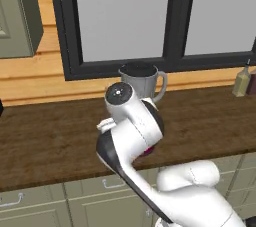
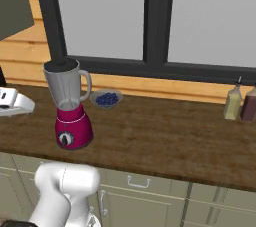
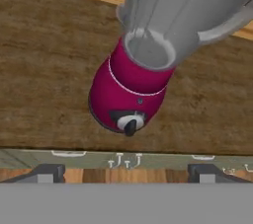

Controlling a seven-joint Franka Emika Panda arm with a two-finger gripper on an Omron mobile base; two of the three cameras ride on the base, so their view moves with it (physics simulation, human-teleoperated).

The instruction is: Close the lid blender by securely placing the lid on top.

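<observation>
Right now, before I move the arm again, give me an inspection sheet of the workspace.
Surface: dark wooden counter, flat, no spills seen.
Job's things: blender upright near the counter's front edge; black lid lies across the jar's mouth, though how firmly it is seated cannot be told.
Clutter: small bowl of dark berries just behind the blender; two bottles at the far right by the wall.
Grippers: gripper open, empty, looking down at the blender's base.
Cables: nothing seen.
Surroundings: dark-framed window behind; green cabinets below.
</observation>
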